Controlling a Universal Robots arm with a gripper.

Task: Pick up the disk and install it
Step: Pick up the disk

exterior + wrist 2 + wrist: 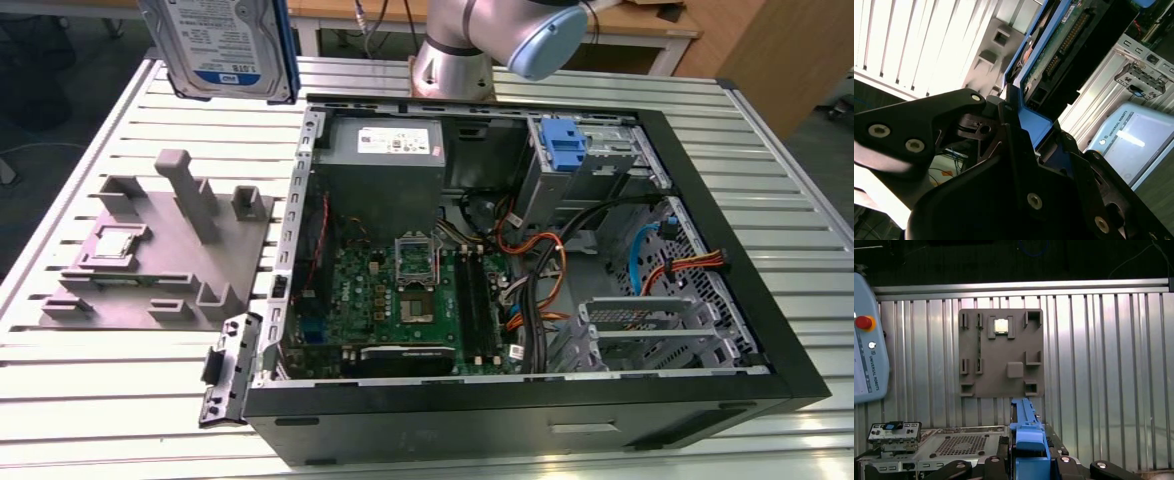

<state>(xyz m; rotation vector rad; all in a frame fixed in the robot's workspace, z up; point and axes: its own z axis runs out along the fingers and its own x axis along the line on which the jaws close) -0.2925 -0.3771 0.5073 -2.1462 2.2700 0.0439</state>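
The slatted table [107,400] carries an open computer case [787,340] with its bays exposed, and the arm [467,40] rises at the case's far side. The disk [220,45] hangs aloft at the exterior view's left of the case, label outward, touching nothing below. The fingers [1009,135] clamp its blue bracket [1031,127]. By my judgement the pickup is done and the carry is in hand; seating calls for squaring the bracket to a bay.
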